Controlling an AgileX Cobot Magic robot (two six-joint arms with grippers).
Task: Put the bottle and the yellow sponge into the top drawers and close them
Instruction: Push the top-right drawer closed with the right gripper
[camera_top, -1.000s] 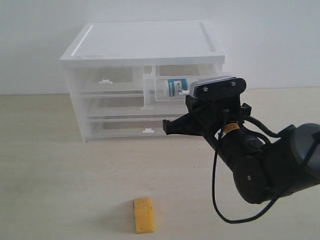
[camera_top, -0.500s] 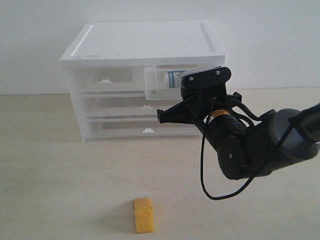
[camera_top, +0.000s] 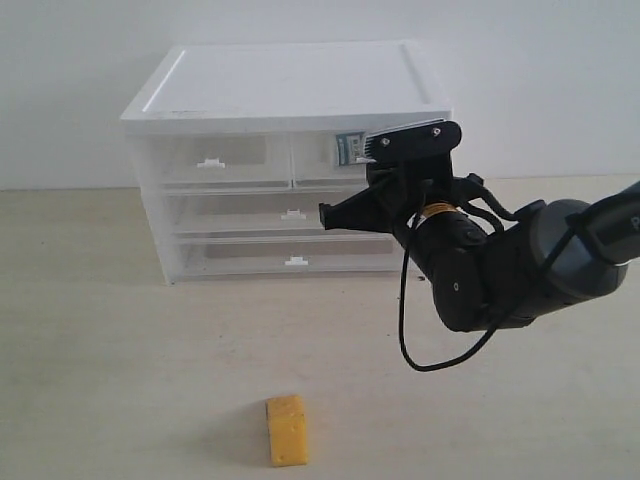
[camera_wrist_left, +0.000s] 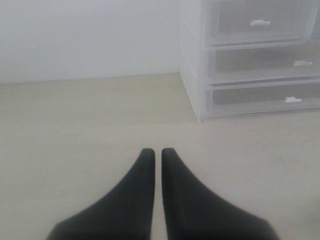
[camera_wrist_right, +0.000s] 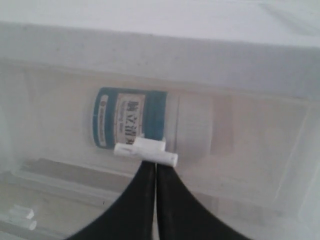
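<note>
Pressed clenched right gripper (camera_wrist_right: 154, 166) to tab handle (camera_wrist_right: 145, 151) of right top drawer (camera_top: 312, 165), bottle (camera_wrist_right: 131, 125) inside; held left gripper (camera_wrist_left: 157, 152) clenched, empty; saw yellow sponge (camera_top: 287, 430) out on table (camera_top: 100, 350); risked slipping off tab, shoving cabinet (camera_top: 290, 85) back.

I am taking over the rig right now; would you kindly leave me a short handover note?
Left gripper: shut, empty, above the table.
Right gripper: shut, tips at the tab handle of the top right drawer.
Done: bottle lies inside that drawer, which looks pushed in.
Left: yellow sponge lies on the table before the cabinet; top left drawer is closed. Open it, load the sponge, close it.
</note>
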